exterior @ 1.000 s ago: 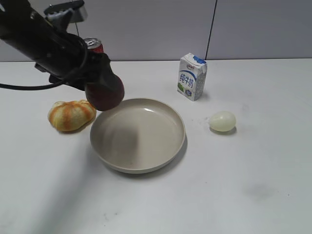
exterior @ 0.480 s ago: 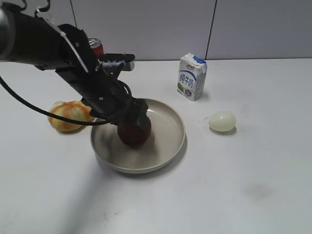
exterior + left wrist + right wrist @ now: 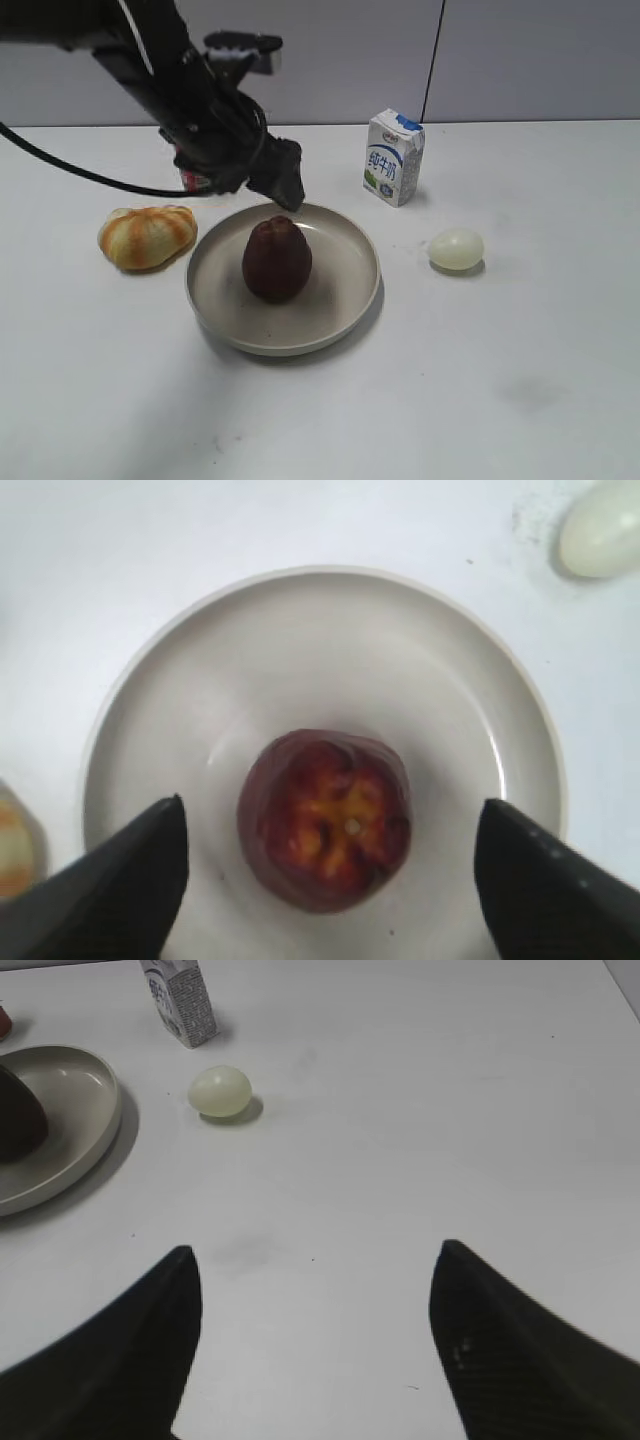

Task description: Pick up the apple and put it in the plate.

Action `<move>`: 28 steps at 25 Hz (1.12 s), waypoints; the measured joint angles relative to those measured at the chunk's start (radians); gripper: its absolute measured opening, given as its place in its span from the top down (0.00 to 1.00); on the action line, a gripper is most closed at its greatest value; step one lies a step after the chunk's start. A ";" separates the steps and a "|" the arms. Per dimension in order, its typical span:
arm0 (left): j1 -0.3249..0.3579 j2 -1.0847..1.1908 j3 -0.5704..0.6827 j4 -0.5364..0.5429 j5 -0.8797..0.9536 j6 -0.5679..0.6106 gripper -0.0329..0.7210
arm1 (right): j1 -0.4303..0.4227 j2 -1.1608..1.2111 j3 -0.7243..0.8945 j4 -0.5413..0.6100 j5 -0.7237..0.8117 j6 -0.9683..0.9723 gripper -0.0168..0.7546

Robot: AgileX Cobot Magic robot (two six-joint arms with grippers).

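The dark maroon apple [image 3: 277,259] stands upright in the middle of the beige plate [image 3: 345,300]. The left wrist view looks straight down on the apple [image 3: 325,832], dimpled top up, inside the plate [image 3: 320,630]. My left gripper [image 3: 283,184] is open and empty, above the plate's far rim; its fingertips [image 3: 330,820] spread wide on either side of the apple without touching it. My right gripper [image 3: 315,1260] is open and empty over bare table, out of the exterior view; its camera shows the plate [image 3: 85,1110] and a sliver of the apple [image 3: 15,1115] at the left.
An orange-striped bun [image 3: 147,236] lies left of the plate. A milk carton [image 3: 393,156] stands behind the plate to the right, and a pale egg [image 3: 456,248] lies right of it. A red can [image 3: 195,180] stands partly hidden behind the left arm.
The left gripper carried the apple from above the bun into the plate, set it down, opened and rose up and back. The apple now stands free in the plate.
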 joint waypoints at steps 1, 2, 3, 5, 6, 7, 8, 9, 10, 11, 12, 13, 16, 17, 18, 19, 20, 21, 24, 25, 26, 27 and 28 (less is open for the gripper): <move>0.006 -0.026 -0.016 0.018 0.046 0.000 0.04 | 0.000 0.000 0.000 0.000 0.000 0.000 0.24; 0.015 -0.050 -0.030 0.036 0.103 0.000 0.04 | 0.000 0.000 0.000 0.000 0.000 0.000 0.24; 0.027 -0.080 -0.037 0.056 0.160 -0.005 0.04 | 0.000 0.000 0.000 0.000 0.000 0.000 0.24; 0.052 -0.133 -0.040 0.136 0.266 -0.042 0.06 | 0.000 0.000 0.000 0.000 0.000 0.000 0.24; 0.069 -0.161 -0.040 0.182 0.315 -0.068 0.07 | 0.000 0.000 0.000 0.000 0.000 0.000 0.24; 0.088 -0.190 -0.032 0.214 0.353 -0.087 0.08 | 0.000 0.000 0.000 0.000 0.000 0.000 0.24; 0.107 -0.223 -0.019 0.239 0.375 -0.097 0.10 | 0.000 0.000 0.000 0.000 0.000 0.000 0.24; 0.132 -0.253 0.008 0.254 0.384 -0.106 0.11 | 0.000 0.000 0.000 0.000 0.000 0.000 0.24; 0.160 -0.293 0.042 0.258 0.385 -0.110 0.12 | 0.000 0.000 0.000 0.000 0.000 0.000 0.24; 0.187 -0.338 0.078 0.259 0.378 -0.115 0.12 | 0.000 0.000 0.000 0.000 0.000 0.000 0.24; 0.210 -0.380 0.129 0.258 0.371 -0.118 0.13 | 0.000 0.000 0.000 0.000 0.000 0.000 0.24; 0.237 -0.434 0.186 0.257 0.355 -0.121 0.13 | 0.000 0.000 0.000 0.000 0.000 0.000 0.24; 0.315 -0.609 0.365 0.255 0.317 -0.123 0.14 | 0.000 0.000 0.000 0.000 0.000 0.000 0.24; 0.343 -0.676 0.429 0.255 0.306 -0.124 0.14 | 0.000 0.000 0.000 0.000 0.000 0.000 0.24; 0.371 -0.741 0.491 0.255 0.299 -0.124 0.14 | 0.000 0.000 0.000 0.000 0.000 0.000 0.24; 0.392 -0.800 0.540 0.255 0.291 -0.124 0.15 | 0.000 0.000 0.000 0.000 0.000 0.000 0.24; 0.414 -0.873 0.594 0.255 0.284 -0.125 0.15 | 0.000 0.000 0.000 0.000 0.000 0.000 0.24; 0.432 -0.947 0.643 0.257 0.279 -0.125 0.15 | 0.000 0.000 0.000 0.000 0.000 0.000 0.24; 0.452 -1.163 0.752 0.257 0.277 -0.125 0.16 | 0.000 0.000 0.000 0.000 0.000 0.000 0.24; 0.454 -1.239 0.782 0.259 0.274 -0.125 0.16 | 0.000 0.000 0.000 0.000 0.000 0.000 0.24; 0.455 -1.314 0.804 0.262 0.270 -0.125 0.16 | 0.000 0.000 0.000 0.000 0.000 0.000 0.24; 0.456 -1.375 0.829 0.265 0.264 -0.125 0.16 | 0.000 0.000 0.000 0.000 0.000 0.000 0.24; 0.456 -1.444 0.852 0.269 0.255 -0.125 0.17 | 0.000 0.000 0.000 0.000 0.000 0.000 0.24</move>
